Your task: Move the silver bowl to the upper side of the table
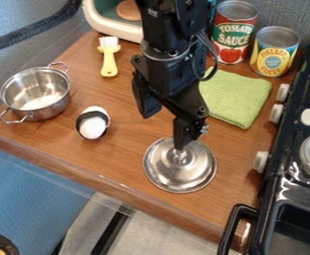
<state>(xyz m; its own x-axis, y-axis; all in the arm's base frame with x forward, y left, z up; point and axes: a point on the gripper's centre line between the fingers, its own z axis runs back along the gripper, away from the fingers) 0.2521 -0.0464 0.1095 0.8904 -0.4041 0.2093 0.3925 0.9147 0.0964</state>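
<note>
My gripper [164,130] hangs over the middle of the table, with its two fingers spread and bare wood visible between them. The tip of the right finger is directly above or against the knob of a round silver lid [187,174]; whether they touch I cannot tell. That lid lies flat, knob up, towards the front of the table. A silver bowl [44,107] with two loop handles stands upright at the table's left side, well away from the gripper.
Between bowl and lid sits a white egg-like object with a black band [92,125]. Behind are a yellow brush [108,62], a green cloth [233,97], a tomato sauce can [233,35] and a pineapple can [275,52]. A black stove [293,149] borders the right.
</note>
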